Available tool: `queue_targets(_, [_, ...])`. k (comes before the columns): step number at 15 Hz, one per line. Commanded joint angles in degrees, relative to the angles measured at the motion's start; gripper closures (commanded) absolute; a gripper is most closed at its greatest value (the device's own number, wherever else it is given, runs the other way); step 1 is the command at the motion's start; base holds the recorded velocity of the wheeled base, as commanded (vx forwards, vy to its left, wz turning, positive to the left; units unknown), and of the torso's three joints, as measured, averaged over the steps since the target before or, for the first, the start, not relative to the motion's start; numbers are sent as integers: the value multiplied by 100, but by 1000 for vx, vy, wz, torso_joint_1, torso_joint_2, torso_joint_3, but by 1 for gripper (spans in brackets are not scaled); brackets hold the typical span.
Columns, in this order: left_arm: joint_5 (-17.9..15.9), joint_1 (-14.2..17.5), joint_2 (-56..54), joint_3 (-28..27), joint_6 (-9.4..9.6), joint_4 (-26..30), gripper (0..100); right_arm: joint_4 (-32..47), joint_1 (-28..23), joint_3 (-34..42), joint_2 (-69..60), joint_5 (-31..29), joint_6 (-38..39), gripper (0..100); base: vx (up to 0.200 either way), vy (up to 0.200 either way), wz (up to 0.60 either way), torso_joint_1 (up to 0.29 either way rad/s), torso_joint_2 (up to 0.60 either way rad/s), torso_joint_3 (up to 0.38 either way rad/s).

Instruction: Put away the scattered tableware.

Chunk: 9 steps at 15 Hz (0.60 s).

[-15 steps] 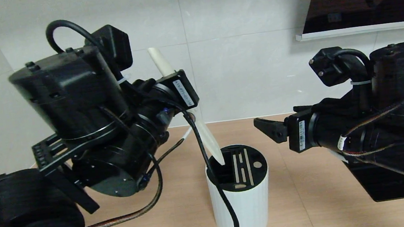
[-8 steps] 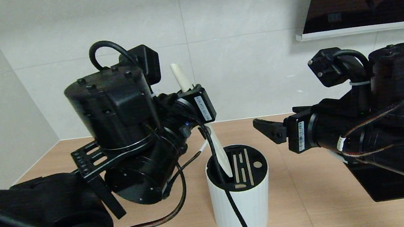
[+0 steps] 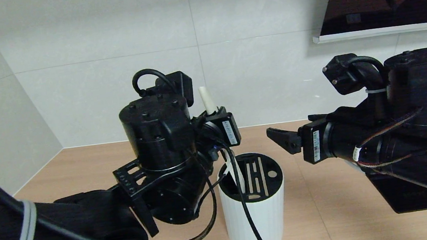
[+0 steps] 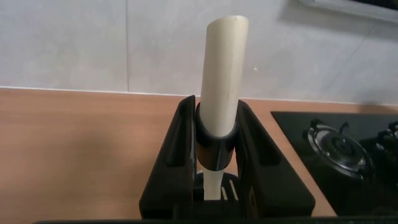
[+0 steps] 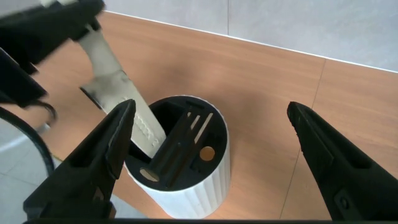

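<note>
Cream-handled pale-bladed knife, pinched at the handle by left hand, tip down inside white ribbed cylindrical holder on wooden surface. Could jam on black slotted top or tip holder if lowered tilted. Black cable draped across holder. Right hand spread, just beside. Black hob, tiled wall beyond.
</note>
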Motion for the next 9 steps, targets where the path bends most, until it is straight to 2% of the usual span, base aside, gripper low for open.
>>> queue_targets(1, [5, -36, 180, 38, -12, -70, 100, -3, 2, 2, 18, -3, -1, 0, 0, 0, 0, 0, 0, 0])
queue_targets(4, [5, -80, 417, 143, -118, -176, 100, -3, 2, 2, 18, -3, -1, 0, 0, 0, 0, 0, 0, 0])
queue_targets(7, [5, -115, 637, 178, -135, -325, 100, -3, 2, 11, 45, -3, -1, 0, 0, 0, 0, 0, 0, 0])
queue_targets(9, [5, -159, 699, 178, -241, -325, 100, -3, 2, 11, 45, -3, -1, 0, 0, 0, 0, 0, 0, 0])
